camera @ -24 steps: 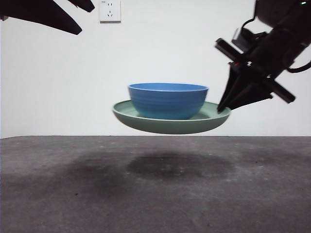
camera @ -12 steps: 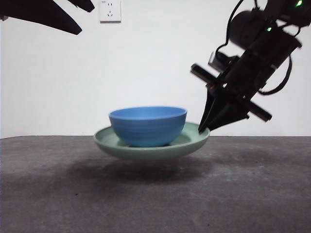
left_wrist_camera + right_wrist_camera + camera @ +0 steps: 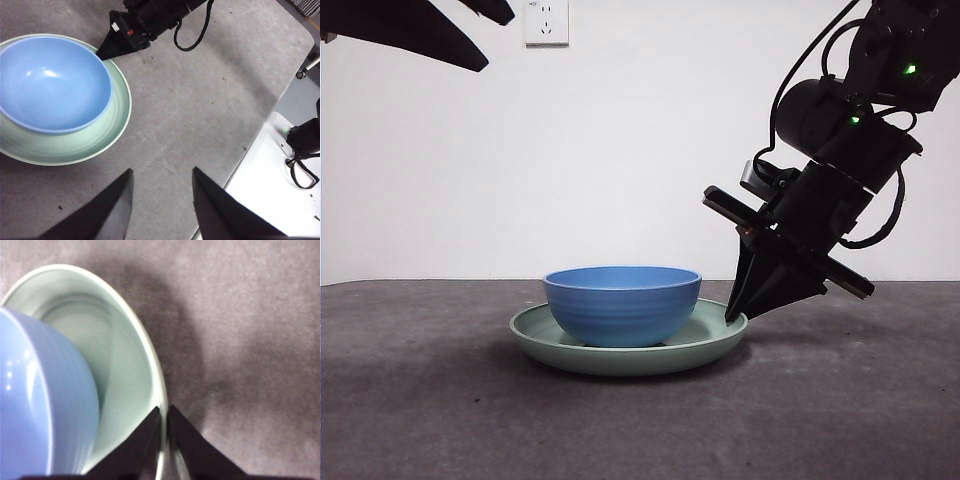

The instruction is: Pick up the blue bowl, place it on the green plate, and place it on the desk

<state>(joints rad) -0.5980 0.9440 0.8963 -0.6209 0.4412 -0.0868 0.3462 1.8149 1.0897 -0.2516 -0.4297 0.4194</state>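
1. Right arm slants down from the upper right of the front view. Right tool meets the green plate at its rim, on that plate's right-hand side.
2. Right wrist view: both jaws pinched tight on the plate's rim, one on each face of it.
3. Left tool hangs high, jaws spread apart, nothing between them. In the front view it shows only as black tips at the top left corner.
4. Green plate sits flat on the surface. Blue bowl stands upright in it, nearer the plate's far side from the right tool.
5. Bare surface lies all round the plate.
6. Left wrist view alone shows the surface's rounded corner edge.
7. Front view alone shows a wall socket above.
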